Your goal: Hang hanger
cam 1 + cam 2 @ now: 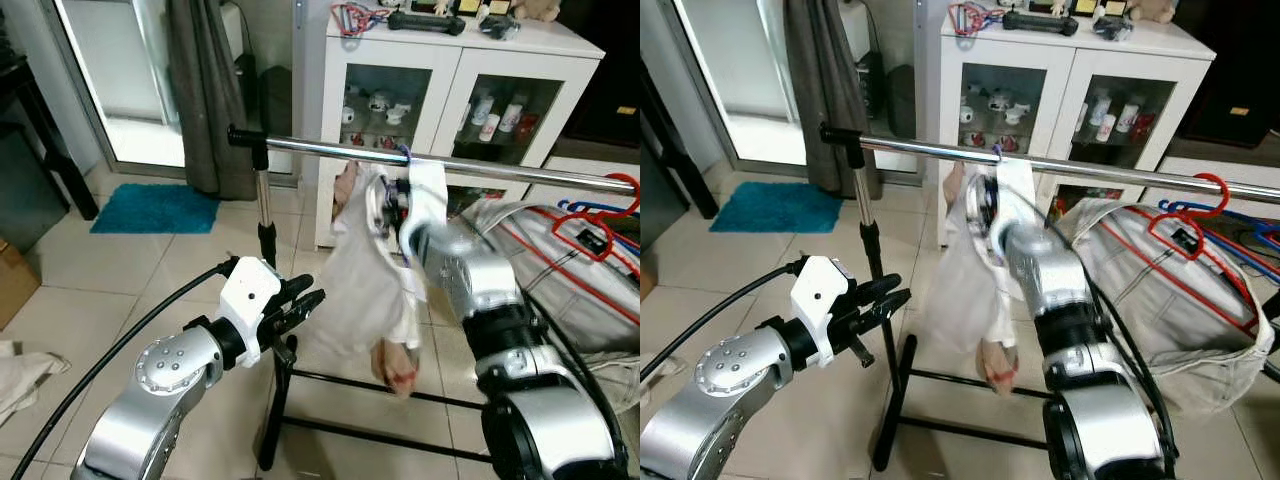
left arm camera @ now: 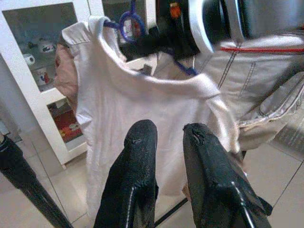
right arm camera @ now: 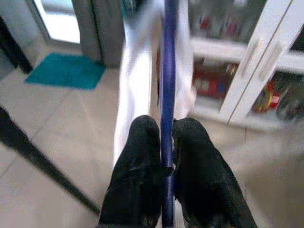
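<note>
Closest to the camera, the left end effector (image 1: 305, 302) is held out low on the left side, pointing at the garment, its two black fingers (image 2: 137, 161) a little apart with nothing between them, and it sits just short of the white shirt (image 1: 365, 290) without touching it. Past that, the right end effector (image 3: 162, 142) is raised up near the middle, right by the rail, and its fingers are clamped tight on the blue hanger (image 3: 168, 71); in the right wrist view you can see the blue bar squeezed straight between the two pads. The shirt is draped on that hanger, hanging down to the right of the rack's vertical post (image 1: 264, 200), with something pinkish bunched at its lower end. The hanger's blue hook (image 2: 129, 21) looks to be right at the chrome rail (image 1: 1120, 172), though whether it's fully seated over it is hard to tell. Off to the right on the same rail there's a red hanger (image 1: 1185, 215) hooked on, and below it a big grey fabric bag (image 1: 1160, 300) with red lines on it. Farther back stands a white glass-door cabinet (image 1: 440, 100) with cups and bottles inside, and far left on the tile floor is a teal mat (image 1: 155, 208) by a dark curtain (image 1: 205, 90).
</note>
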You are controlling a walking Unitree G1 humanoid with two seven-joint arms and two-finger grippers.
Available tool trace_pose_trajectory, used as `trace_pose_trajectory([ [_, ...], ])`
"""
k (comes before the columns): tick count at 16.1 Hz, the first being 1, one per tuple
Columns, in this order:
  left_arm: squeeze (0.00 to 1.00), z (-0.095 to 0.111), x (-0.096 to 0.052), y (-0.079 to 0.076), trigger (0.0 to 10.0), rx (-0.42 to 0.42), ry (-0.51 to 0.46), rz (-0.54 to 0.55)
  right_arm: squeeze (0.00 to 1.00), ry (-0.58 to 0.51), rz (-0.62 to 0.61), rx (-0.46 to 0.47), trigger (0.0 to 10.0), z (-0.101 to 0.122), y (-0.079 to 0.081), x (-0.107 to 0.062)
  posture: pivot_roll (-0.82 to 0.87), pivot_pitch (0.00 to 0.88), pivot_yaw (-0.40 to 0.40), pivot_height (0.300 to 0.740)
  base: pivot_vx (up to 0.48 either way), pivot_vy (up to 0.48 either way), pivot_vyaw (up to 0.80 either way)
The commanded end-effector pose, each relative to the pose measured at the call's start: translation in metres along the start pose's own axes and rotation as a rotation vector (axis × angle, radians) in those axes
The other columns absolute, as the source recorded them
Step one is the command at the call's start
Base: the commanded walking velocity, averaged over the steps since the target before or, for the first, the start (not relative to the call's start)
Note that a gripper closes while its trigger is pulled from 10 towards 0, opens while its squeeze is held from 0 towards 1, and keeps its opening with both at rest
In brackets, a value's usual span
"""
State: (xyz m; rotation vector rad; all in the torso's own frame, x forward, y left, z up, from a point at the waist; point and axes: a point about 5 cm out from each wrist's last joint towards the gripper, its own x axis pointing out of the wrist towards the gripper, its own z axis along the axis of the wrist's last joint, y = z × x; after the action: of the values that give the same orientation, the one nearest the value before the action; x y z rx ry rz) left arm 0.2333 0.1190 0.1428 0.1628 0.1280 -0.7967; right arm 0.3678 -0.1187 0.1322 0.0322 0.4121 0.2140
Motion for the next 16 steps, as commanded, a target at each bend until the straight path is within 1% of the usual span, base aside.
trace_pose_trajectory([
  [1, 0.00, 0.002, 0.001, 0.000, 10.0, 0.021, 0.007, -0.001, 1.00, -0.011, -0.001, 0.013, 10.0, 0.003, -0.004, -0.003, 0.20, 0.000, -0.016, 0.740, 0.000, 0.000, 0.00],
  [2, 0.00, 0.001, 0.003, 0.001, 10.0, 0.029, 0.013, 0.013, 1.00, -0.062, 0.017, -0.014, 10.0, 0.005, -0.006, -0.008, 0.19, 0.000, -0.011, 0.740, 0.000, 0.000, 0.00],
  [3, 1.00, 0.001, 0.004, 0.008, 10.0, 0.059, 0.001, 0.083, 1.00, -0.142, 0.048, -0.054, 10.0, 0.010, -0.006, -0.016, 0.18, 0.000, -0.004, 0.740, 0.000, 0.000, 0.00],
  [4, 1.00, 0.003, 0.006, 0.017, 10.0, 0.047, -0.048, 0.177, 1.00, -0.261, 0.118, 0.001, 10.0, 0.019, -0.009, -0.036, 0.17, 0.000, 0.000, 0.740, 0.000, 0.000, 0.00],
  [5, 1.00, 0.004, 0.006, 0.022, 10.0, 0.047, -0.049, 0.225, 1.00, -0.312, 0.168, 0.058, 10.0, 0.022, -0.012, -0.050, 0.17, 0.000, 0.002, 0.740, 0.000, 0.000, 0.00],
  [6, 1.00, 0.006, 0.006, 0.024, 10.0, 0.044, -0.073, 0.257, 1.00, -0.329, 0.197, 0.064, 10.0, 0.020, -0.015, -0.063, 0.16, 0.000, 0.005, 0.740, 0.000, 0.000, 0.00],
  [7, 1.00, 0.007, 0.005, 0.025, 10.0, 0.030, -0.088, 0.276, 1.00, -0.332, 0.211, 0.068, 10.0, 0.017, -0.016, -0.071, 0.15, 0.000, 0.009, 0.740, 0.000, 0.000, 0.00],
  [8, 1.00, 0.009, 0.005, 0.027, 10.0, 0.001, -0.123, 0.315, 1.00, -0.343, 0.235, 0.083, 10.0, 0.013, -0.018, -0.086, 0.15, 0.000, 0.013, 0.740, 0.000, 0.000, 0.00],
  [10, 1.00, 0.007, 0.005, 0.026, 10.0, -0.060, -0.131, 0.336, 1.00, -0.365, 0.252, 0.115, 10.0, 0.005, -0.021, -0.111, 0.12, 0.000, 0.025, 0.740, 0.000, 0.000, 0.00],
  [11, 1.00, 0.005, 0.006, 0.026, 10.0, -0.080, -0.113, 0.340, 1.00, -0.363, 0.250, 0.110, 10.0, 0.002, -0.021, -0.116, 0.12, 0.000, 0.029, 0.740, 0.000, 0.000, 0.00],
  [12, 1.00, 0.004, 0.007, 0.025, 10.0, -0.102, -0.119, 0.345, 1.00, -0.312, 0.175, -0.003, 10.0, -0.009, -0.028, -0.120, 0.11, 0.000, 0.027, 0.740, 0.000, 0.000, 0.00],
  [13, 1.00, 0.002, 0.008, 0.024, 10.0, -0.115, -0.118, 0.368, 1.00, -0.323, 0.106, -0.102, 10.0, -0.013, -0.033, -0.123, 0.11, 0.000, 0.024, 0.740, 0.000, 0.000, 0.00],
  [14, 1.00, 0.002, 0.009, 0.025, 10.0, -0.122, -0.120, 0.391, 1.00, -0.372, 0.087, -0.127, 10.0, -0.013, -0.033, -0.126, 0.10, 0.000, 0.022, 0.740, 0.000, -0.401, 0.00],
  [15, 1.00, 0.002, 0.010, 0.027, 10.0, -0.115, -0.121, 0.413, 1.00, -0.351, 0.055, -0.095, 10.0, -0.017, -0.032, -0.125, 0.10, 0.000, 0.020, 0.740, 0.000, -0.480, 0.00],
  [16, 1.00, 0.001, 0.011, 0.029, 10.0, -0.114, -0.111, 0.424, 1.00, -0.322, 0.060, -0.087, 10.0, -0.023, -0.029, -0.124, 0.10, 0.000, 0.017, 0.740, 0.000, -0.480, 0.00],
])
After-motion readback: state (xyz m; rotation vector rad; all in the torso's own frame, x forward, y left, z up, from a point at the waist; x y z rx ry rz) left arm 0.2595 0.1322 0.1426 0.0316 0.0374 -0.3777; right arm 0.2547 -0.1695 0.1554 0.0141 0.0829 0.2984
